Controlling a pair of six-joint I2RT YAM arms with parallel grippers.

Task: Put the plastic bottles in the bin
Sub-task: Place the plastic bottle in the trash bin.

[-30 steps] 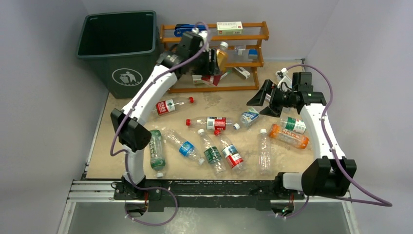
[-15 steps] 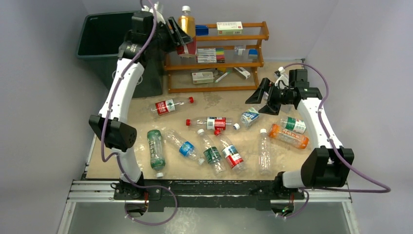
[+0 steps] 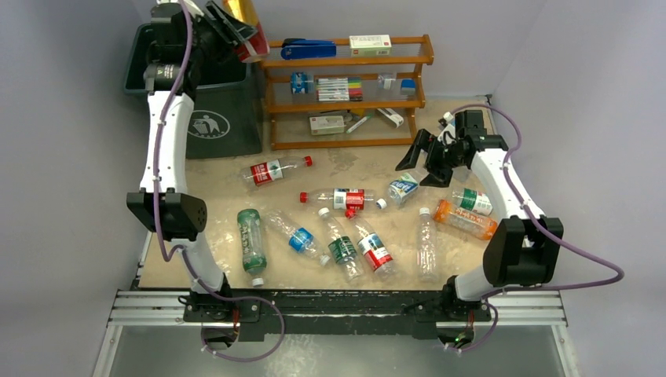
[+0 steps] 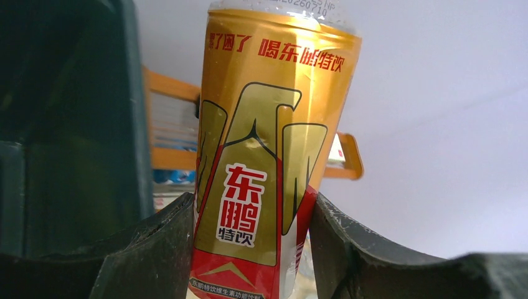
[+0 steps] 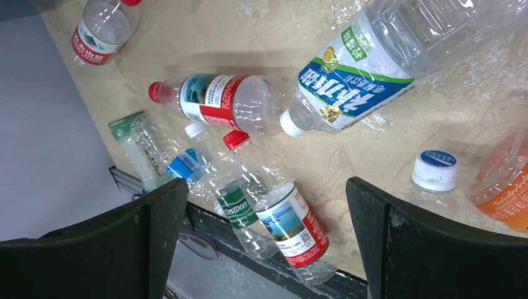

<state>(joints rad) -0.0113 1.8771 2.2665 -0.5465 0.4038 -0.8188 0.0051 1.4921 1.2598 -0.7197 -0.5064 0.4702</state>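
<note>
The right gripper (image 5: pixel 266 185) is hanging over the sandy table (image 5: pixel 398 134), its two dark fingers (image 5: pixel 124 249) standing wide apart. A red-capped bottle (image 5: pixel 277 212) is lying in the gap between the jaws. A green-labelled bottle (image 5: pixel 233 200) is lying alongside it, toward the finger on the view's left. A blue-labelled bottle (image 5: pixel 185 165) and a green bottle (image 5: pixel 134 146) are lying just beyond that finger's tip. Farther beyond the jaws, a red-and-white-labelled bottle (image 5: pixel 224 99) is resting base to neck with a blue-and-green-labelled bottle (image 5: pixel 355 87). A white-capped bottle (image 5: pixel 436 169) is lying just beyond the other finger, and an orange bottle (image 5: pixel 505 187) is showing outside it.
</note>
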